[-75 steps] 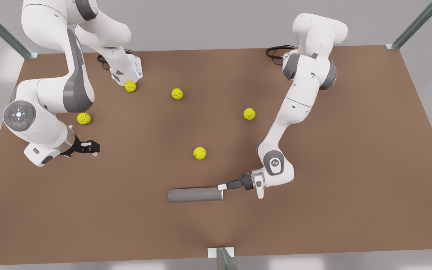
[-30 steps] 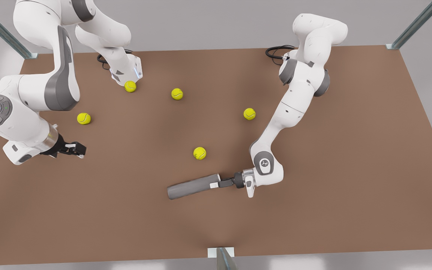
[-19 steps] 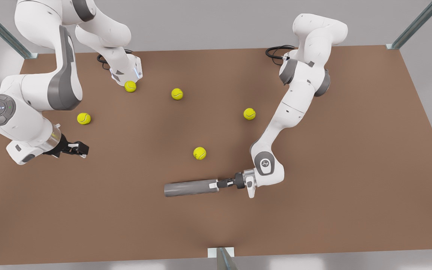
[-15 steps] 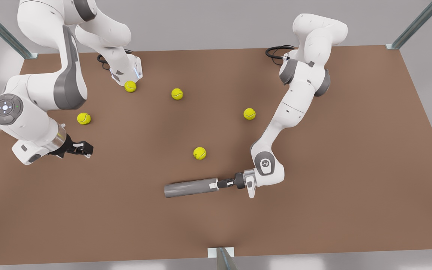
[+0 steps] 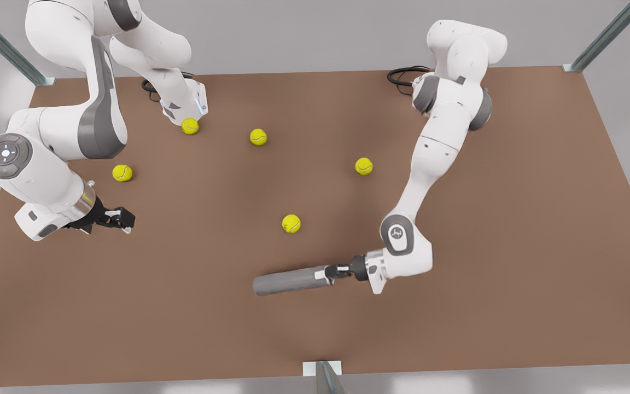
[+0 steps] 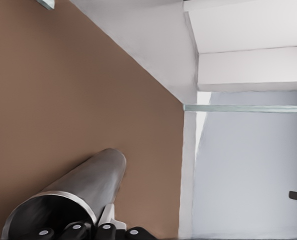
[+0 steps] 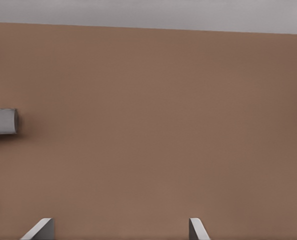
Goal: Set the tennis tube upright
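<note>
— Where was the tennis tube (image 5: 287,280) when you looked?

— Lying on its side on the brown bench (image 5: 457,328), toward the near edge in the front view. Its long axis ran roughly across that view, from left to right. The lighter rimmed mouth was at the front view's right and sat slightly higher in the picture than the far end.

— And which arm had it?

— The left one, reaching down on the front view's right. The left pincer (image 5: 332,272) was at the open mouth, in line with the tube's length. In the left wrist view the tennis tube (image 6: 83,185) stretched straight away from the camera. A pale pad sat outside the rim with dark parts inside, so I took the pincer to be clamped on the rim wall.

— So what did the next move turn on?

— As I judged it, the grip was at one end with the whole length pointing away toward the front view's left. Standing it up would mean swinging that held mouth up over the far end.

— The other arm?

— It waited well apart at the front view's left. The right pincer (image 5: 123,219) was low over the bench, its fingertips (image 7: 43,227) spread apart on nothing. Its camera caught one end of the tennis tube (image 7: 1,121) far off.

— Anything else nearby?

— Five tennis balls, the nearest ball (image 5: 291,223) just beyond the tube and not touching it.
</note>
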Tool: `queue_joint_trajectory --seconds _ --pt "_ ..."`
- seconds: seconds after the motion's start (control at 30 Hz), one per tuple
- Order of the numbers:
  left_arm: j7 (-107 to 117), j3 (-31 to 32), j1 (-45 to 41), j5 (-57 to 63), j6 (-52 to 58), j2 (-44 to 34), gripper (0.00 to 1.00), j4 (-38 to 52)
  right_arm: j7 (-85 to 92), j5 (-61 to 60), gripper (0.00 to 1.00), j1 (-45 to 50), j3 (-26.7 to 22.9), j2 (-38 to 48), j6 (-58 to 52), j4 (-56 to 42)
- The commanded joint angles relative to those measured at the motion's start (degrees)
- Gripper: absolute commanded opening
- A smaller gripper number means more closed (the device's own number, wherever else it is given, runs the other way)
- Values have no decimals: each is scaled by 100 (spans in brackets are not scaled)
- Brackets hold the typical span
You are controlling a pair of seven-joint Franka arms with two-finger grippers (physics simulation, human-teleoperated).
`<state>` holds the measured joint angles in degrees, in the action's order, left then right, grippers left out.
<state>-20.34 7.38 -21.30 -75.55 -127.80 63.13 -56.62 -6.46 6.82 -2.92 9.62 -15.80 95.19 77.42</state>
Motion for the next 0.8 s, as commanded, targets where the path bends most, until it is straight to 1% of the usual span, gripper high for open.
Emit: queue_joint_trajectory --seconds 0.0,0.03,0.13,0.3,0.37,0.5,0.53,0.57,0.63,0.67,0.77 --pt "1428 -9 3 1130 35 -152 21 -7 4 4 100 2 5 7 18 -8" --pt "1498 -9 12 1217 44 -161 21 -7 4 4 100 -6 5 7 18 -8" --pt "1981 0 74 1850 123 -504 21 -24 4 4 100 -15 5 7 18 -8" --pt "2456 0 74 3098 238 -838 21 -24 4 -5 100 -15 5 7 26 -8" --pt "2544 0 74 3273 273 -987 21 -33 4 4 100 -15 5 7 26 -8" --pt "2940 0 74 4522 668 -1198 21 -33 4 -5 100 -15 5 7 26 1" --pt "2940 -61 82 4882 923 -1251 21 -33 13 -5 100 -24 -4 7 26 1" --pt "2940 -219 74 4962 1055 -1321 21 -33 13 -5 100 -24 5 7 26 -8" --pt "2940 -290 74 5261 1178 -1427 21 -33 13 -5 100 -15 -4 7 26 -8" --pt "2940 -430 56 5261 1266 -1479 21 -33 22 -14 100 -33 -4 7 26 -8" --pt "2940 -554 56 5269 1503 -1681 21 -33 48 30 100 -77 -13 7 105 -34"
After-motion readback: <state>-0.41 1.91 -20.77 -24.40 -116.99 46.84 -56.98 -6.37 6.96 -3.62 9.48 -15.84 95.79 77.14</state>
